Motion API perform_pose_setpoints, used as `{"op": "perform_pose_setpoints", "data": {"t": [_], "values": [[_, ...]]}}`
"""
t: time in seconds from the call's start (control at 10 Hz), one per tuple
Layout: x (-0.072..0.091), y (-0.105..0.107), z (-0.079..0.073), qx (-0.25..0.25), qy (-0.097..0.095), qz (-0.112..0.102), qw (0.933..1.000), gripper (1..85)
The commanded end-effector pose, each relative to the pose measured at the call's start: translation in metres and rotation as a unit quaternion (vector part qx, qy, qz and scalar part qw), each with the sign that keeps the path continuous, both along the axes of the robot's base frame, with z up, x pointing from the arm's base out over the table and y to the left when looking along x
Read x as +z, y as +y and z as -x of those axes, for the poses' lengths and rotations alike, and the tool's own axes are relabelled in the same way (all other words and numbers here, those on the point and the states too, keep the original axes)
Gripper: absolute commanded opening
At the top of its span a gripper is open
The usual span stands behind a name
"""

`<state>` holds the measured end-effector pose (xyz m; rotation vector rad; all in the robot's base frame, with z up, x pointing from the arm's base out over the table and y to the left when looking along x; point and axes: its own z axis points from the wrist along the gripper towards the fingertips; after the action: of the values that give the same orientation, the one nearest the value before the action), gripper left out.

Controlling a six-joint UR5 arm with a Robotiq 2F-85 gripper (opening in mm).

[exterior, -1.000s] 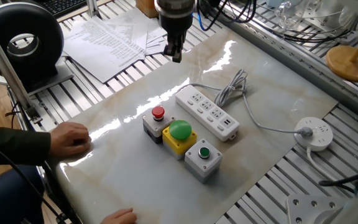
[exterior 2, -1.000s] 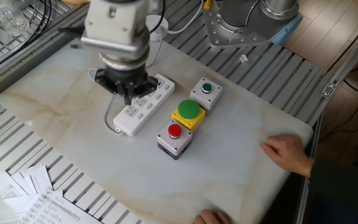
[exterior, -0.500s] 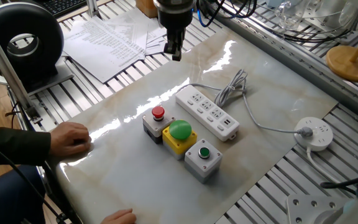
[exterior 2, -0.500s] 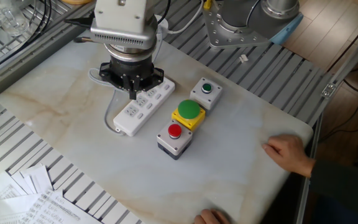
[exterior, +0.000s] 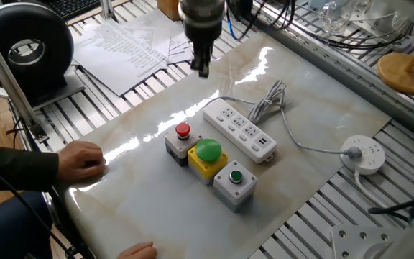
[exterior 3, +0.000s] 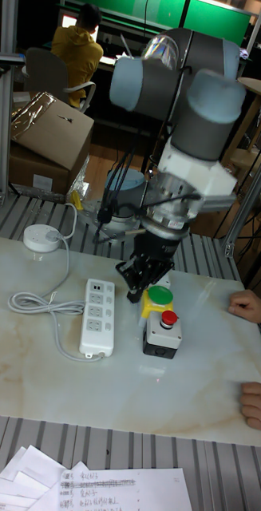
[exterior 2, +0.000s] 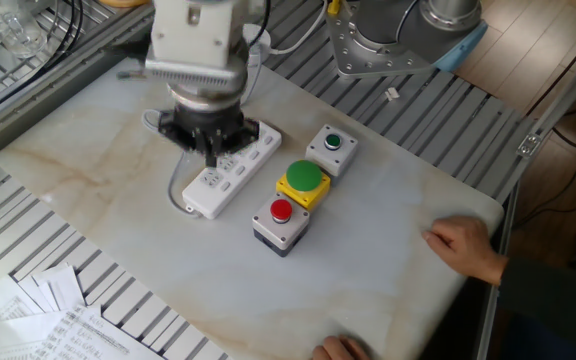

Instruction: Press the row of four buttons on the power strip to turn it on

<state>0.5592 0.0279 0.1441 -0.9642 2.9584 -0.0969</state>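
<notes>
The power strip is long and white and lies on the marble table top, its white cord coiled at the far end. The four buttons show only as tiny white marks along its face. My gripper hangs in the air above the table, its dark fingers together in one narrow tip with nothing in them. In the other fixed view the gripper covers the far half of the power strip. The tall fixed view puts the gripper just right of the power strip, above the table.
Beside the strip stand three button boxes in a row: a red button box, a yellow box with a big green button, and a grey box with a small green button. A round socket puck lies right. A person's hands rest at the table's edge. Papers lie behind.
The gripper rose slightly half a second ago and has come back down to about where it was. The strip, the boxes and the hands have not moved.
</notes>
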Motion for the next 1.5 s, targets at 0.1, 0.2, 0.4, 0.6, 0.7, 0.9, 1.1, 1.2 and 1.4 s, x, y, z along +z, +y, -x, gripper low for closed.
{"op": "perform_pose_setpoints", "data": {"t": [0.1, 0.2, 0.4, 0.6, 0.7, 0.9, 1.1, 1.2, 1.4], "values": [[-0.057, -0.005, 0.005, 0.006, -0.008, -0.019, 0.9998, 1.0], [-0.057, -0.008, 0.005, 0.011, -0.007, -0.013, 0.9998, 1.0], [-0.057, -0.014, 0.014, 0.025, 0.010, -0.001, 0.9996, 1.0], [-0.056, -0.023, 0.027, 0.034, 0.037, 0.017, 0.9986, 1.0], [-0.056, -0.028, 0.026, 0.024, 0.036, 0.026, 0.9987, 1.0], [-0.062, -0.039, 0.018, 0.032, 0.025, 0.048, 0.9981, 1.0], [-0.092, -0.033, 0.019, 0.029, 0.032, 0.030, 0.9986, 1.0], [-0.097, -0.030, 0.022, 0.027, 0.037, 0.029, 0.9985, 1.0], [-0.096, -0.029, 0.027, 0.028, 0.043, 0.030, 0.9982, 1.0]]}}
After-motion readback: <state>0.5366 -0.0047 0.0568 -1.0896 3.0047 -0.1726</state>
